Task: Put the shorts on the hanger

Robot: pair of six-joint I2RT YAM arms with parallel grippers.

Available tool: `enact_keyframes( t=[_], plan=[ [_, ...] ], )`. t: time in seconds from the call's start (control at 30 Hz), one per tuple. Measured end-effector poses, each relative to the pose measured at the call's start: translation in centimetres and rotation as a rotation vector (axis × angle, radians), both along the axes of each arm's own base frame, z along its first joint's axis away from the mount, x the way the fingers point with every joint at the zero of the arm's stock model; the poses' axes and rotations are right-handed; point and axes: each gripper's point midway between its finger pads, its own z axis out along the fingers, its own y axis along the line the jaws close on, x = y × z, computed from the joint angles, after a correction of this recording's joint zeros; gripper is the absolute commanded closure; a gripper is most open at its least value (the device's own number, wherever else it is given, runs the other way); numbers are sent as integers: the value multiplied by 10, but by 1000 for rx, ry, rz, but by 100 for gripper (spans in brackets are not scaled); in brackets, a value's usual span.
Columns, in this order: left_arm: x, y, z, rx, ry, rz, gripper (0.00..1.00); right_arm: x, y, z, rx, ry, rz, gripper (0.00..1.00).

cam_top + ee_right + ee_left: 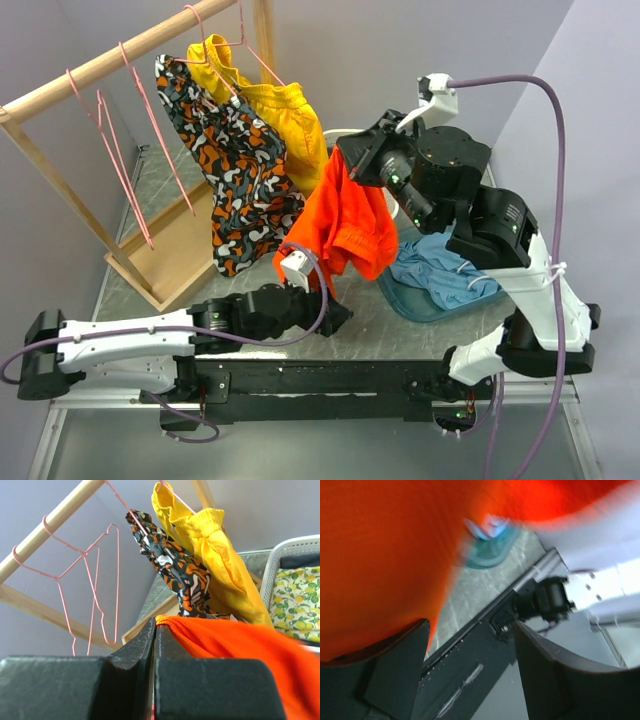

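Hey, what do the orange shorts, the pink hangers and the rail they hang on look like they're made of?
The orange shorts: soft matte cloth, likely a light knit or woven; they drape in folds from the right tool. The pink hangers: thin wire, apparently pink-coated, bent in smooth curves. The rail: pale bare wood, seemingly unpainted.

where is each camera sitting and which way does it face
top external: above and behind the arms, looking down at the table; both arms show, right gripper holding the shorts up.
left wrist: on the low left arm, looking past the shorts along the table's near edge; left gripper open, picture blurred.
right wrist: on the raised right arm, facing the pink hangers on the rack; its shut fingers show.
shared: all three see the shorts.
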Motion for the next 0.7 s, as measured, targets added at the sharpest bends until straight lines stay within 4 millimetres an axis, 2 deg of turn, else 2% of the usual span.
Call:
enact_keyframes(
  t=[0.17,0.27,0.37,0.5,0.53,0.7],
  plan=[
    [17,-3,-15,15,40,167,12,-1,13,9,-17,-20,-13,100],
    [38,5,-28,46,76,360,4,-2,18,6,-33,-17,-13,100],
    [56,22,-42,96,94,549,1,-7,19,4,-48,-16,-10,100],
    [73,49,-49,120,71,746,4,-14,21,7,-53,-25,-1,100],
    [76,55,-48,120,58,773,7,-15,20,7,-52,-27,-2,100],
    [92,65,-36,43,7,820,16,-17,20,8,-57,-30,-6,100]
  ],
)
